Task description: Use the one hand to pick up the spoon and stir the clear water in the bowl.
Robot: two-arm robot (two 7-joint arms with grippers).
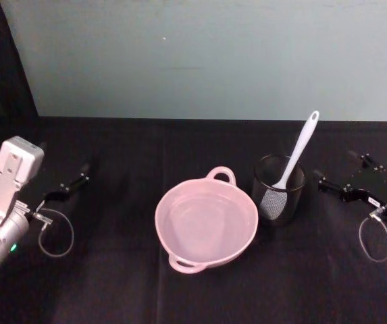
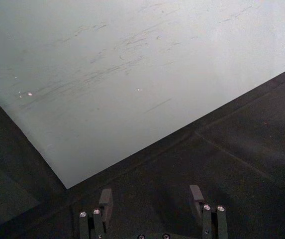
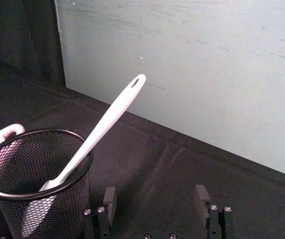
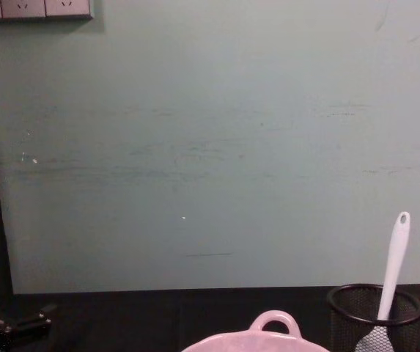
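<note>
The white spoon point(image 1: 300, 152) stands blade-down in a black wire-mesh cup point(image 1: 278, 201), its handle leaning up and to the right. Left of the cup sits the pale pink bowl point(image 1: 161, 214), holding clear water. My right gripper point(image 1: 335, 169) hovers low over the table to the right of the cup, open and empty. In the right wrist view its fingers point(image 3: 110, 199) stand apart just right of the cup point(image 3: 38, 184) and the spoon point(image 3: 107, 124). My left gripper point(image 1: 84, 173) rests at the far left, open point(image 2: 151, 199).
A pale green wall point(image 1: 200, 61) closes off the back of the black table point(image 1: 112, 283). The bowl's loop handle point(image 4: 273, 323) and the cup point(image 4: 374, 312) rise at the bottom of the chest view. Loose cable loops hang at both wrists.
</note>
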